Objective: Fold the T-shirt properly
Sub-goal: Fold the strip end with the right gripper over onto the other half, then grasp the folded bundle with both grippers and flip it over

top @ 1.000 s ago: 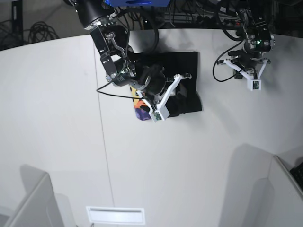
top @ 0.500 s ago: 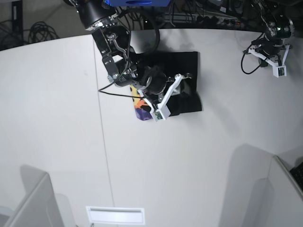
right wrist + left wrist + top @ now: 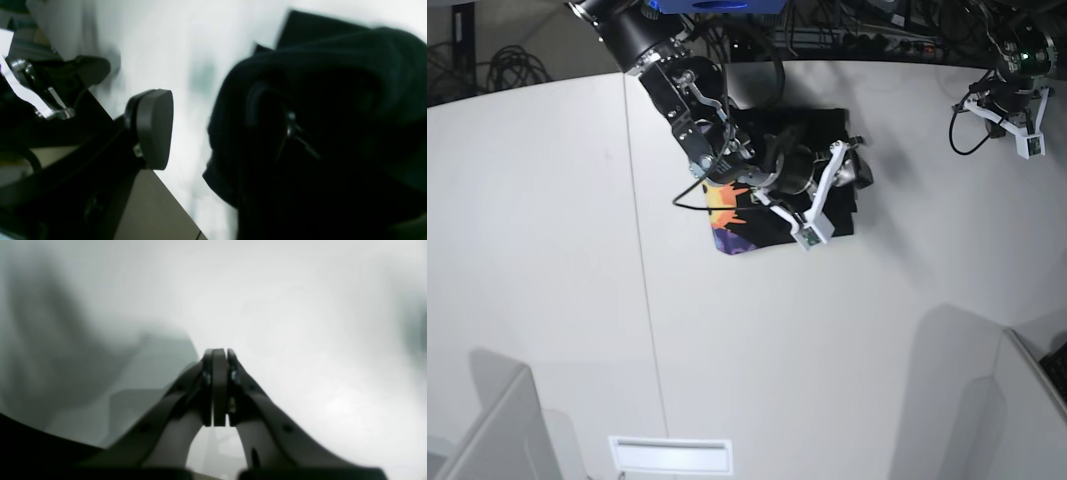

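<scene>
Since the earlier base frames, the right arm has been swinging across the folded T-shirt [image 3: 779, 178] toward its far edge, uncovering more of the orange-and-purple print at the near-left corner, while the left arm has been pulling away to the table's [image 3: 547, 250] far corner.

Seen from its wrist camera, the right gripper [image 3: 220, 130] is standing wide open: one dark pad [image 3: 154, 128] is hanging in clear air over the white tabletop, and the other finger is lying buried in black fabric that is bunching up around it. The cloth is touching that finger only; the jaws are not pinching it.

Up in the left wrist view, the left gripper [image 3: 219, 355] is fully closed, its pads pressing flat together with nothing between them, over blurred white surface.

The T-shirt is lying folded into a dark rectangle near the table's back edge, under the right arm. No legible writing or brand is showing anywhere.
</scene>
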